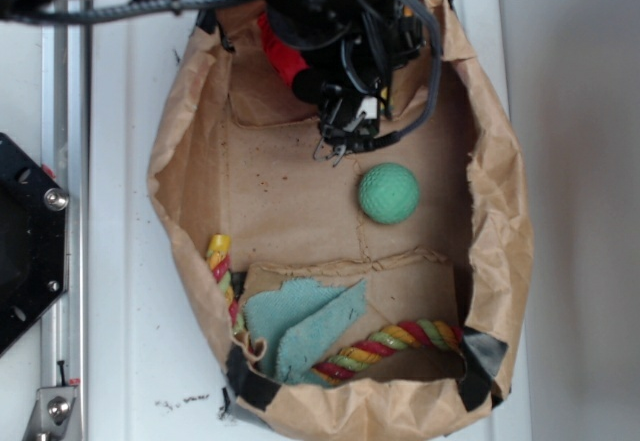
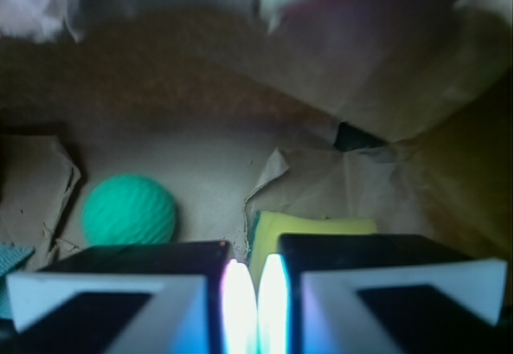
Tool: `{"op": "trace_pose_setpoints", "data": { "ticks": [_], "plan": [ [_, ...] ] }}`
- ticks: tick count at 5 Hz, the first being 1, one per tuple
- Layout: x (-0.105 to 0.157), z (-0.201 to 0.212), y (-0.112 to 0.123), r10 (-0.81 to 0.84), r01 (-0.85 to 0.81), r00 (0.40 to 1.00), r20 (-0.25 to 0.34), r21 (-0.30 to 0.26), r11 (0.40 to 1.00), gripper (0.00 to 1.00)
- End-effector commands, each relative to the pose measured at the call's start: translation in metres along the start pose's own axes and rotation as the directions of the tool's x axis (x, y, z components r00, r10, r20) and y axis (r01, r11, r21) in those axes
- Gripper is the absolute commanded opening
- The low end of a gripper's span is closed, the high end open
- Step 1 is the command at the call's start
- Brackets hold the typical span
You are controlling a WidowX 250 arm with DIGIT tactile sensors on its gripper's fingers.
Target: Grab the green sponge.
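Here the fingers (image 2: 249,306) sit nearly closed, empty, beside the green sponge (image 1: 388,193).

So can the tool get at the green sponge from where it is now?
Probably yes. The green sponge sits alone on bare bag floor, nothing on or against it. The tool hangs beside it, offset, and its jaws look nearly shut, so it must open first.
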State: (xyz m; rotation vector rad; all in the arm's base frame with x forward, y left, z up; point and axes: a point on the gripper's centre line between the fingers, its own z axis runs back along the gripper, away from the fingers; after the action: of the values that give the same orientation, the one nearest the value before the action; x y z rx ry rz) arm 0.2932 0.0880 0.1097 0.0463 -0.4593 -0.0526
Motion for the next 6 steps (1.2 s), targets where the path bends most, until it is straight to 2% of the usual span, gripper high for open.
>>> {"op": "trace_pose_setpoints", "data": {
  "ticks": [1,2,3,4,5,6],
  "plan": [
    [0.031,0.049,-0.045,-0.115,0.116,0.991,0.068,-0.024,0.993,0.00],
    [0.031,0.061,-0.058,-0.151,0.155,0.986,0.074,-0.056,0.986,0.00],
    [0.029,0.061,-0.055,-0.143,0.146,0.988,0.062,-0.042,0.988,0.00],
    [0.024,0.051,-0.041,-0.125,0.126,0.992,0.030,-0.019,0.992,1.00],
    [0.017,0.035,-0.024,-0.086,0.086,0.996,-0.013,-0.010,0.996,1.00],
    [0.011,0.016,-0.011,-0.084,0.085,0.996,-0.043,0.026,0.996,1.00]
  ]
}}
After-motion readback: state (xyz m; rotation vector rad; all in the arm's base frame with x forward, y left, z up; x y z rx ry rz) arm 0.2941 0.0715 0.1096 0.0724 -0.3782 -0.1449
